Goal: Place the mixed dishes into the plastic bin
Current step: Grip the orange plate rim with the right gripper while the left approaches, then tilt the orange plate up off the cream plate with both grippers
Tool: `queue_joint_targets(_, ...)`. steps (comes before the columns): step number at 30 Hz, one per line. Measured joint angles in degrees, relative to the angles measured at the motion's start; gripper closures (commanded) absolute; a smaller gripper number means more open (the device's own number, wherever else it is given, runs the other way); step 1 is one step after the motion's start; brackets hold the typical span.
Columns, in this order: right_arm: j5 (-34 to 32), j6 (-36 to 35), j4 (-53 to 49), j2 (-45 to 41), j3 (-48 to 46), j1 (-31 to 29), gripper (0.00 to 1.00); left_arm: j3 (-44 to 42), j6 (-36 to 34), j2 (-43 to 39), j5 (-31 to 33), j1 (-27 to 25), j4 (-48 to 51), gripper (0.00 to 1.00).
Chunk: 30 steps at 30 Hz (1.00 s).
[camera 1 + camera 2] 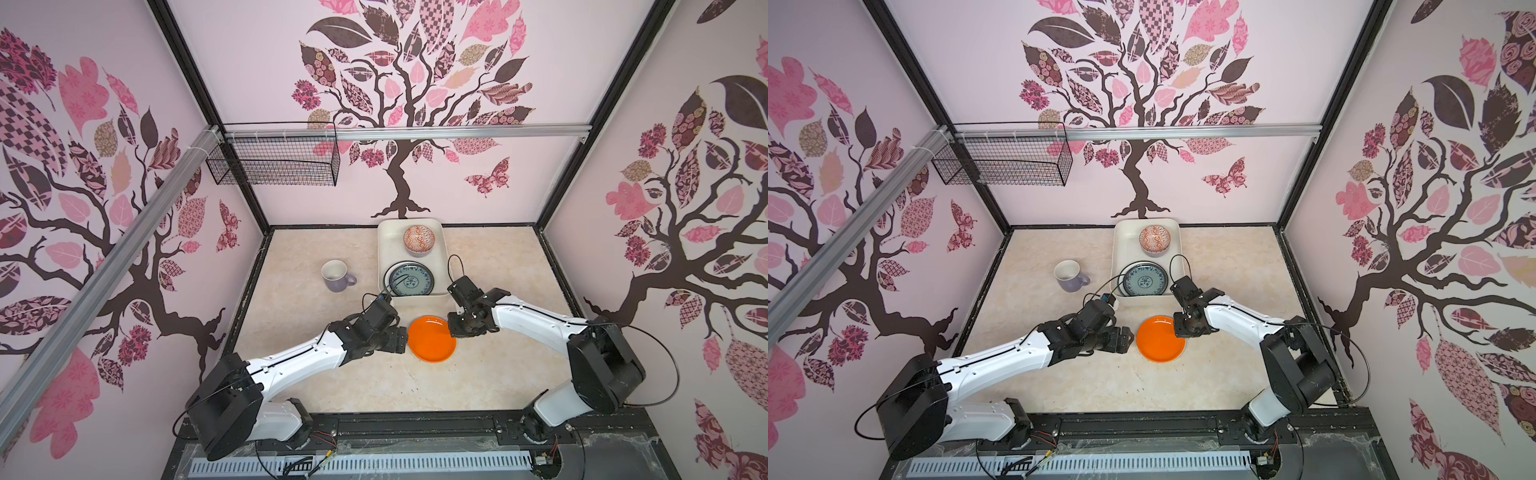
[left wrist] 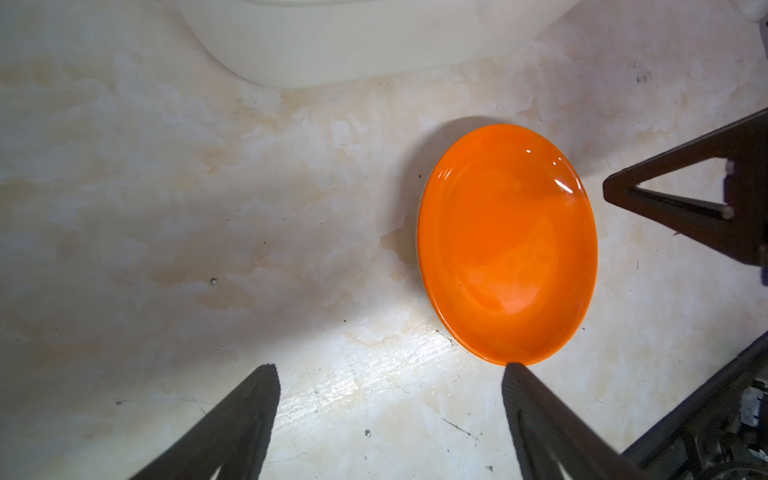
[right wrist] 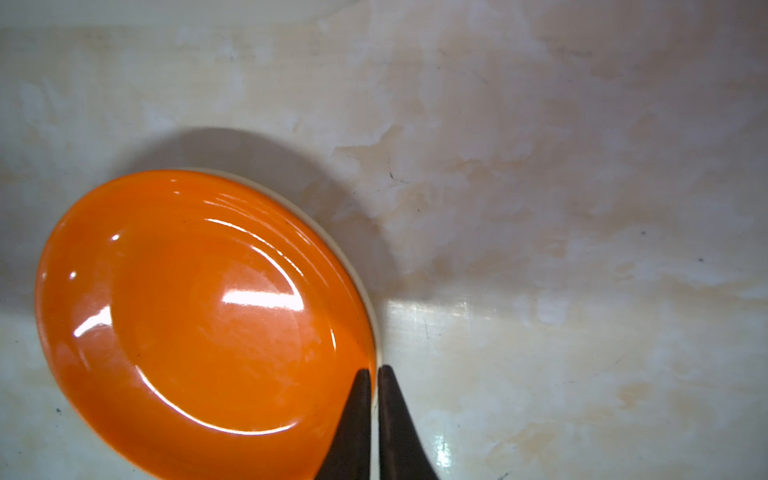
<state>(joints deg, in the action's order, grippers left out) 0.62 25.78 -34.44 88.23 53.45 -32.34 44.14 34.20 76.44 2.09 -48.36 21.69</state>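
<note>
An orange plate (image 1: 432,338) (image 1: 1160,338) lies on the marble table in front of the plastic bin (image 1: 386,249) (image 1: 1119,249). My right gripper (image 3: 374,370) (image 1: 453,328) is shut on the plate's right rim (image 3: 199,316), one finger over the orange face and one outside. At the plate's left edge (image 2: 507,245) my left gripper (image 2: 390,368) (image 1: 401,338) stands open and holds nothing; one fingertip is right at the rim. Inside the bin sit an orange-patterned bowl (image 1: 419,240) at the back and a dark-rimmed blue-green patterned plate (image 1: 409,279) at the front. A lavender mug (image 1: 336,275) (image 1: 1068,275) stands upright left of the bin.
A black wire basket (image 1: 274,160) hangs from the aluminium rail at the back left, well above the table. The bin's front wall (image 2: 353,50) is just beyond the orange plate. Black frame edges border the table.
</note>
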Motion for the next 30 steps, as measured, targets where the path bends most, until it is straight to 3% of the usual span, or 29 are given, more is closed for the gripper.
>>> queue_joint_targets(30, 2.73, -0.04, 3.41, 1.92, -1.90, 0.00, 0.89, 0.00, -0.26, 4.11, -1.09, 0.28, -1.51, 0.12)
